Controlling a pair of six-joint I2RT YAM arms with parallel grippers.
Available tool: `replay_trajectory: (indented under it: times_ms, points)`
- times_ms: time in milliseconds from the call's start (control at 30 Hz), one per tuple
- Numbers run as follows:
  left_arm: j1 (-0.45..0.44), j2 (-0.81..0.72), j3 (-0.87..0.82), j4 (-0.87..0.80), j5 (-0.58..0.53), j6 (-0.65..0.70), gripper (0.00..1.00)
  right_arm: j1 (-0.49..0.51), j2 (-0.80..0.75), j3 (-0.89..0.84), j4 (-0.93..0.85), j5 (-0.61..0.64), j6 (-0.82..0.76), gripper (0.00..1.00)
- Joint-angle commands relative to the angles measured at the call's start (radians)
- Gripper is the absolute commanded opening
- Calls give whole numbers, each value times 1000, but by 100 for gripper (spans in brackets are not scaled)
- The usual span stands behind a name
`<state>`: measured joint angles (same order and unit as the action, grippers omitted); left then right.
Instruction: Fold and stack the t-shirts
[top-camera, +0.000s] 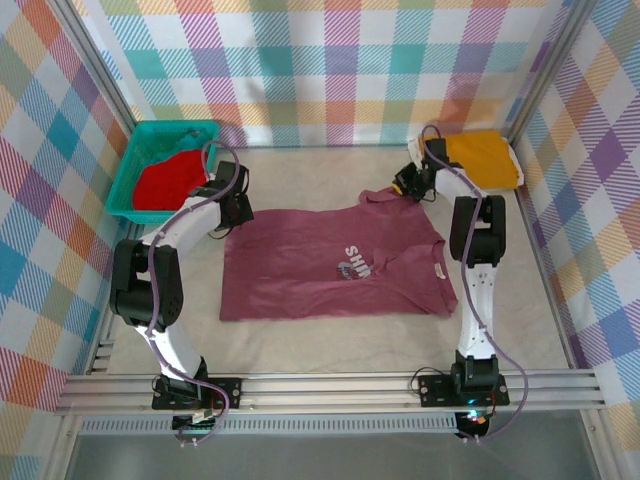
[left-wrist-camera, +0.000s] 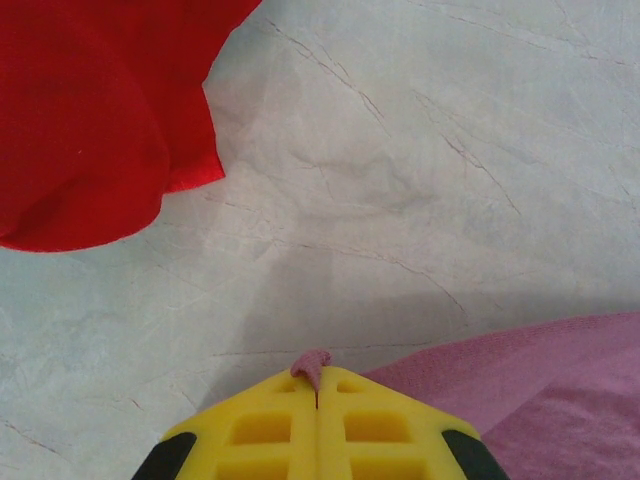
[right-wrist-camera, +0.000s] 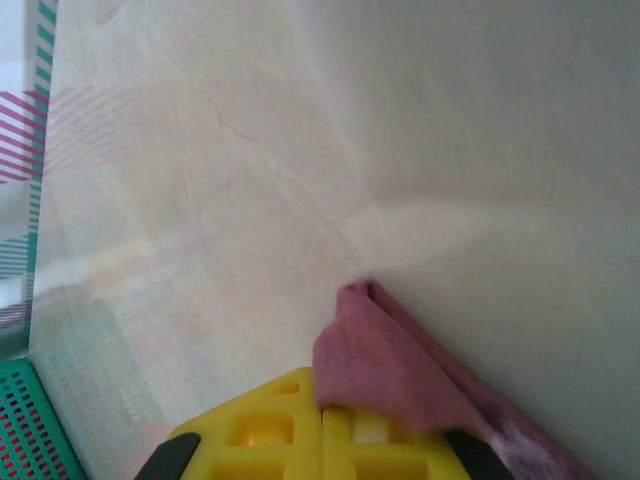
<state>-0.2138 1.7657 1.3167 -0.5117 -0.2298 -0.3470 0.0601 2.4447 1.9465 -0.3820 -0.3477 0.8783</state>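
Observation:
The maroon t-shirt (top-camera: 330, 265) with whitish chest print lies spread on the table's middle. My left gripper (top-camera: 236, 212) is shut on its far left corner; a nub of maroon cloth (left-wrist-camera: 312, 362) pokes out between the yellow fingers (left-wrist-camera: 270, 425). My right gripper (top-camera: 408, 186) is shut on the far right sleeve edge, and the maroon fabric (right-wrist-camera: 385, 360) drapes over its yellow fingers (right-wrist-camera: 260, 430). The bright red t-shirt (top-camera: 165, 182) sits in the teal basket (top-camera: 190, 130); its red cloth (left-wrist-camera: 90, 110) shows in the left wrist view. The yellow-orange t-shirt (top-camera: 482, 155) lies folded at the back right.
The basket stands at the back left against the checked wall. Frame rails (top-camera: 330, 390) run along the near edge. Bare pale table cover (top-camera: 320, 170) lies between basket and yellow-orange shirt, and in front of the maroon shirt.

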Motion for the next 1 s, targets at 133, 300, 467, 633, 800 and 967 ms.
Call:
replay_trajectory:
  times_ms: [133, 300, 467, 633, 800, 967]
  points:
    - [-11, -72, -55, 64, -47, 9, 0, 4, -276, -204, 91, 9, -27, 0]
    - [18, -102, -119, 87, -64, 35, 0, -6, -411, -350, 130, 6, -24, 0]
    - [28, -112, -160, 100, -104, 88, 0, -17, -523, -489, 164, 8, -9, 0]
    - [28, -118, -216, 144, -124, 120, 0, -21, -608, -589, 176, -14, -8, 0]
    - [28, -144, -280, 185, -119, 130, 0, -22, -692, -671, 164, -24, -32, 0]
    - [29, -179, -324, 203, -140, 149, 0, -40, -763, -727, 143, -10, -56, 0]
